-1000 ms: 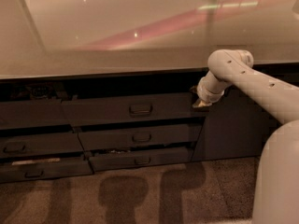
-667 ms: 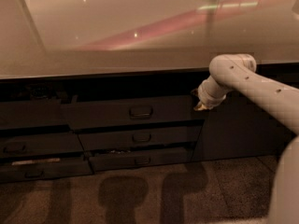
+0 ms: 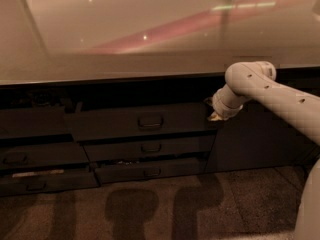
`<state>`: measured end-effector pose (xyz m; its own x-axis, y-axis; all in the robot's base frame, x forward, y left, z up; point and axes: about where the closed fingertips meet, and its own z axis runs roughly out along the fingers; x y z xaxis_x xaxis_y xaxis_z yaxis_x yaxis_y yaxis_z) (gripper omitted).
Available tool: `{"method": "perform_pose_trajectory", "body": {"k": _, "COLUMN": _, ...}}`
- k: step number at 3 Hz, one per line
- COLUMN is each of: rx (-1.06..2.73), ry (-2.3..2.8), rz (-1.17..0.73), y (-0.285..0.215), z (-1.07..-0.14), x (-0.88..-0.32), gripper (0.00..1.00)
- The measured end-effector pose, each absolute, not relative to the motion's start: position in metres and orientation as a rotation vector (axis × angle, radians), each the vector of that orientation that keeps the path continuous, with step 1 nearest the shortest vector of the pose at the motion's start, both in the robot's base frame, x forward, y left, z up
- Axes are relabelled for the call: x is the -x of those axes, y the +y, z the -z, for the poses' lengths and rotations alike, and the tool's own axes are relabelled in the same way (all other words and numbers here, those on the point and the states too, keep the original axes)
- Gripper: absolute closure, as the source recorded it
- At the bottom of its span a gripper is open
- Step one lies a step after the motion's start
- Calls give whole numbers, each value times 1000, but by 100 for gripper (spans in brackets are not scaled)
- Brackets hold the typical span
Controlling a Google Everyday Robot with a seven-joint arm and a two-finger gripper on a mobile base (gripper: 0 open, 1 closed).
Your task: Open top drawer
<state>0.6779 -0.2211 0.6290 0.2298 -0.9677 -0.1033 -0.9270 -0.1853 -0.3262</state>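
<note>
The top drawer [image 3: 110,121] is a wide dark grey front with a small rectangular pull handle [image 3: 150,121] in its middle, just under the countertop. It stands out a little from the cabinet face, ahead of the two shallower drawers below it. My gripper [image 3: 214,113] is at the drawer's right end, right at its upper corner, at the end of the white arm [image 3: 270,91] that reaches in from the right. The fingertips show just below the wrist.
A long pale countertop [image 3: 150,44] runs across the view above the drawers. Two narrower drawers [image 3: 150,148] sit below the top one, slightly out. More drawer fronts [image 3: 30,156] stand at the left. A dark cabinet door [image 3: 255,139] is at the right, with carpet in front.
The arm's forearm has shifted out toward the right and lower edge of the view. The gripper stays at the top drawer's right end, and the drawer front has come out a little further.
</note>
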Motion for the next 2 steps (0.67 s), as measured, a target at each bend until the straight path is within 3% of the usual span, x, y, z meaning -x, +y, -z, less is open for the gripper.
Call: {"method": "perform_pose_trajectory", "body": {"k": 2, "rx": 2191, "ry": 1761, "rz": 181, "y": -222, "z": -634, "x": -673, "gripper": 100}}
